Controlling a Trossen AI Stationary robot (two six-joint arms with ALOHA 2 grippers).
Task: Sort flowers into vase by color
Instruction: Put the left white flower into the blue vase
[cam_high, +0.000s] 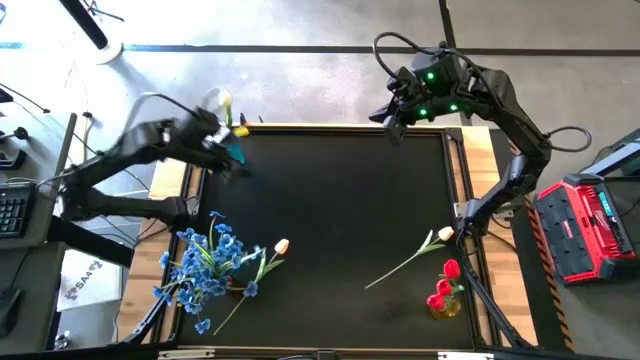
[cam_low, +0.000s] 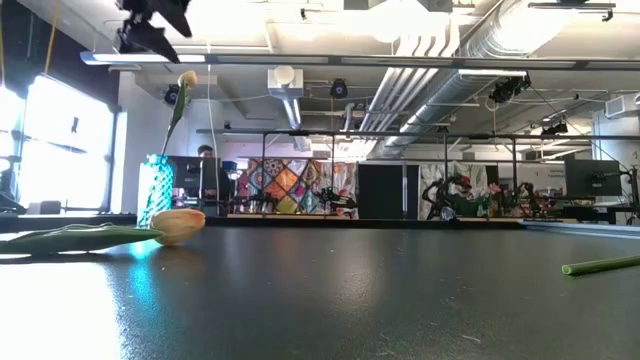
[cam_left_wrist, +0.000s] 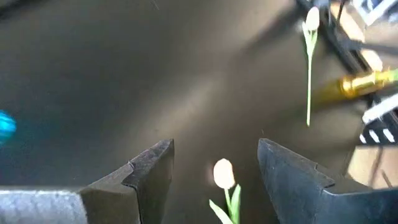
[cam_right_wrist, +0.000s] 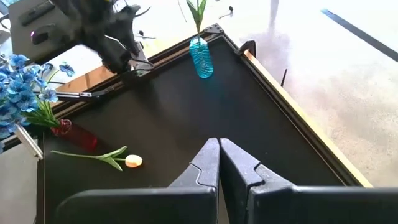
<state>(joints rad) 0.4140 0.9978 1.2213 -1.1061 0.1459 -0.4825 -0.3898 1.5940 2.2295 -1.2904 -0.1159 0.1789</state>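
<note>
Left gripper (cam_high: 232, 160), jaws apart and empty, at 11 o'clock by the blue vase (cam_high: 238, 152) holding one cream tulip (cam_high: 222, 100). Right gripper (cam_right_wrist: 218, 152), jaws together, at 1 o'clock. Loose cream tulips (cam_high: 281, 246) lie at 7 and 5 o'clock; blue blossoms (cam_high: 205, 265) at 8; red tulips (cam_high: 445, 285) at 4.

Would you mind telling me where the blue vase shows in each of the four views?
High view: blue vase near the top-left corner of the table.
Low view: upright at the left.
Left wrist view: a blue blur at the picture's edge, probably it.
Right wrist view: by the table's corner.
Shared landmark: the cream tulip lying flat, seen in all four.
</note>
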